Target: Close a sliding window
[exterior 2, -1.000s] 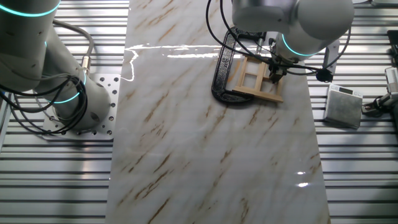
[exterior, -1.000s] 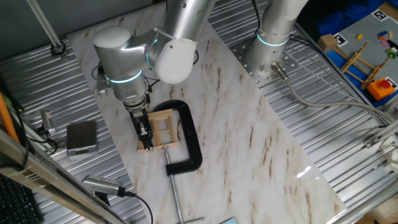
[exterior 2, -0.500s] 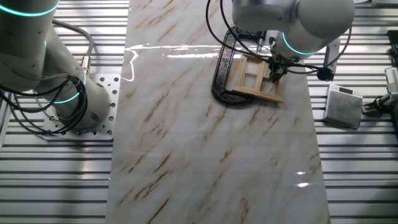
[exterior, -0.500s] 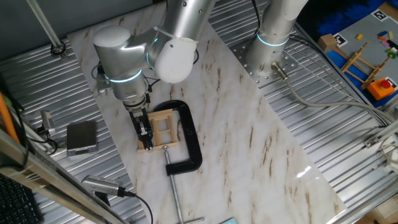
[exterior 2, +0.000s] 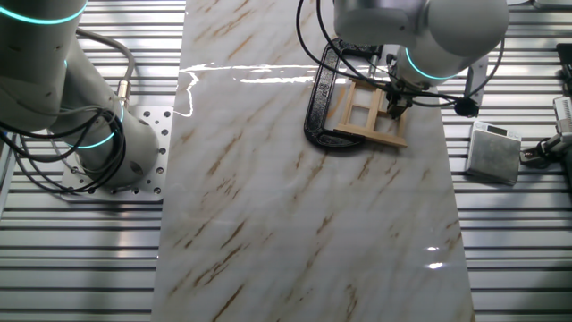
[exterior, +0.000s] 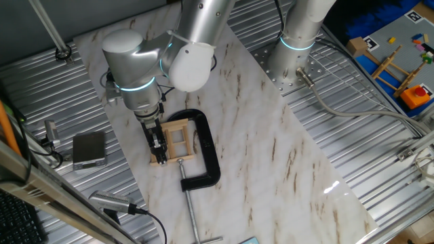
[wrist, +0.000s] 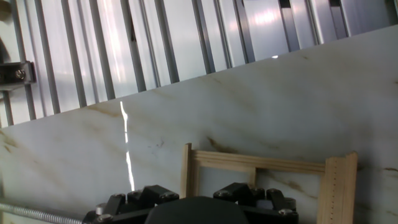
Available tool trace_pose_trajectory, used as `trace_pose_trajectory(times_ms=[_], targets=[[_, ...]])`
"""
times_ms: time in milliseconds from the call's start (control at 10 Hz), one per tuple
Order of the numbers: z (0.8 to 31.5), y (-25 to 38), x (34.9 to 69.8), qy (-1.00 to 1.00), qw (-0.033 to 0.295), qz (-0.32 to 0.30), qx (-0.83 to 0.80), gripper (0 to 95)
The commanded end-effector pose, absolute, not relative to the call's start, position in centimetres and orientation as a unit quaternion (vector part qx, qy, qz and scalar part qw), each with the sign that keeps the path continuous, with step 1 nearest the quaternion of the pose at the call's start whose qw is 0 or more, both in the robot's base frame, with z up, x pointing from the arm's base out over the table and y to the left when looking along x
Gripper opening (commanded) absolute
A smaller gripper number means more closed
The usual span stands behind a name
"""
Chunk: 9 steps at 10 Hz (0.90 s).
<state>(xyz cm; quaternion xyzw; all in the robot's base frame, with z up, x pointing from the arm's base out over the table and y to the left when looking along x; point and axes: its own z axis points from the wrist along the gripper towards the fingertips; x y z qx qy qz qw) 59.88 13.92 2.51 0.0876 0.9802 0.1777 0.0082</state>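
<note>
The sliding window (exterior: 179, 139) is a small pale-wood frame with crossbars, lying flat on the marble board inside the mouth of a black C-clamp (exterior: 211, 154). It also shows in the other fixed view (exterior 2: 365, 113) and at the bottom of the hand view (wrist: 261, 164). My gripper (exterior: 159, 150) points down at the window's left edge, its dark fingers apart and touching the wooden frame. In the other fixed view the gripper (exterior 2: 392, 106) sits on the window's right side. The hand view shows the gripper's two black fingers, apart.
The marble board (exterior: 271, 149) lies on a ribbed metal table. A small grey box (exterior: 89, 150) sits left of the board, with cables near it. A second arm's base (exterior: 293, 59) stands at the back. A wooden stick frame with an orange block (exterior: 405, 83) is at the far right.
</note>
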Motion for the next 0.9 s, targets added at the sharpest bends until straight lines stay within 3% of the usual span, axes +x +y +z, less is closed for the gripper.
trace_pose_trajectory(times_ms=[100,900], targets=[[2.31,13.92,59.94,0.980,0.009,0.180,0.086,76.0],[2.25,13.07,59.68,0.979,0.005,0.188,0.083,76.0]])
